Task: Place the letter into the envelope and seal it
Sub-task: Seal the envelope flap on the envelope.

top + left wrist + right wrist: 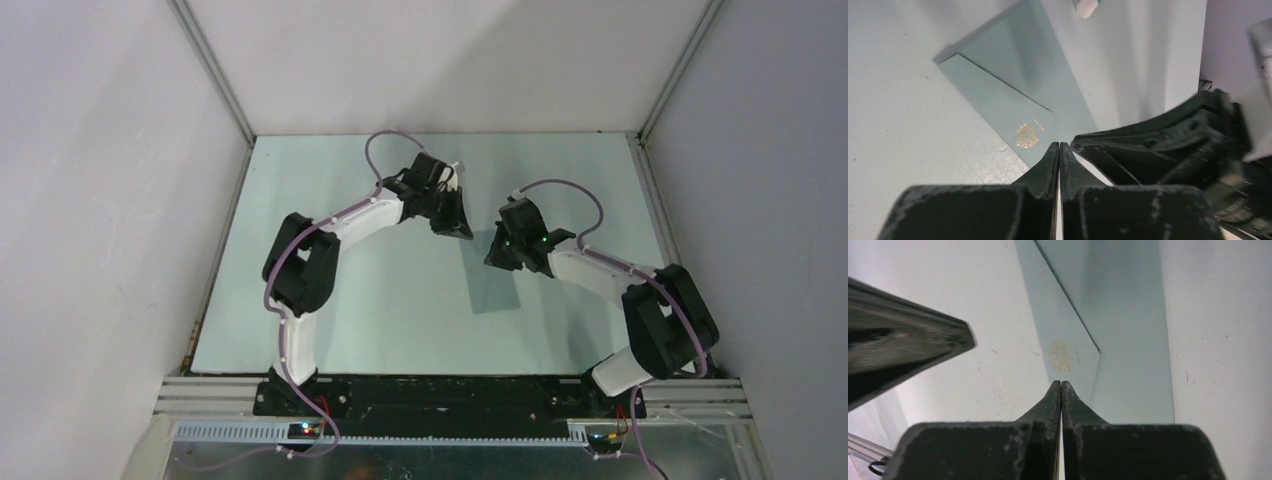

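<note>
The teal-grey envelope [493,282] lies flat mid-table, its triangular flap [1068,335] folded down over the body, with a gold emblem [1027,135] near the flap's tip. My left gripper [1059,145] is shut with nothing in it, its tip low at the envelope's far end beside the emblem. My right gripper [1061,383] is also shut and empty, its tip just short of the flap's point. The two grippers [455,228] [498,258] stand close together over the envelope's far end. The letter is not in view.
Grey walls [120,200] close in the table on the left, back and right, with metal rails [640,160] at the edges.
</note>
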